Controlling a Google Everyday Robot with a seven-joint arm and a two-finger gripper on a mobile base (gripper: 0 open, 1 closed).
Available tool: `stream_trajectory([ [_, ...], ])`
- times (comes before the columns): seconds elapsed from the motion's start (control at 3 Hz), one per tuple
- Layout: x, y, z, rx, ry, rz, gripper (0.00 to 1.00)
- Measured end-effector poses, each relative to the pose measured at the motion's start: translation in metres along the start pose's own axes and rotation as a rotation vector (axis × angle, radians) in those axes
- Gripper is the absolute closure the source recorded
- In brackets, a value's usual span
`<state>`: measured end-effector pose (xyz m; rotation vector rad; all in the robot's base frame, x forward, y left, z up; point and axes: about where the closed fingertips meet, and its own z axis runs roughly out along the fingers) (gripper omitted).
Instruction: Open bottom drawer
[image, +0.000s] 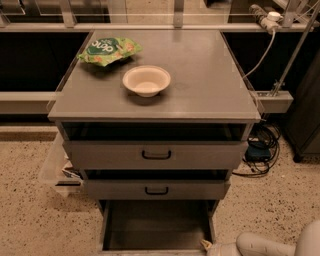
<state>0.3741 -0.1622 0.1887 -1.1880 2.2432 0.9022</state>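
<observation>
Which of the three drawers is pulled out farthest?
The bottom drawer: its grey inside shows, while the top drawer and middle drawer show only dark gaps. The gripper sits by its front right corner.

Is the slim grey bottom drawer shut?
No, the slim grey bottom drawer is pulled out, plain interior showing, with the gripper at its front right corner.

Smooth, rounded off-white arm (262, 243) — tube-like — tapering to the yellowish-tipped gripper (208, 246) at bottom right.
</observation>
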Motion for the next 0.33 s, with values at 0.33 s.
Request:
stream_trajectory([
  [0.33, 0.0, 0.0, 0.0, 0.0, 0.0, 0.0, 0.0],
])
